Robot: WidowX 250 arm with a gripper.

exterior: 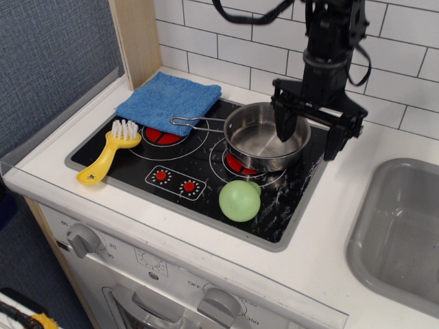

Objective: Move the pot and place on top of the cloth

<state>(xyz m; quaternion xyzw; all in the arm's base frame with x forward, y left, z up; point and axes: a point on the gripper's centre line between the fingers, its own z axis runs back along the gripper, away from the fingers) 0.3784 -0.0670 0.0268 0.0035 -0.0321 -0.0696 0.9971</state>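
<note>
Brush: yellow handle, white bristles, lying at the hob's left edge
Cloth: blue terry towel, folded roughly square, at the hob's back left corner
Pot: small shiny steel saucepan, round and shallow, empty, on the right burner; thin wire-loop handle points left toward the cloth
Ball: green, just in front of the pot
Gripper: wide open, holding nothing, straddling the pot's right rim
Counter: white
</note>
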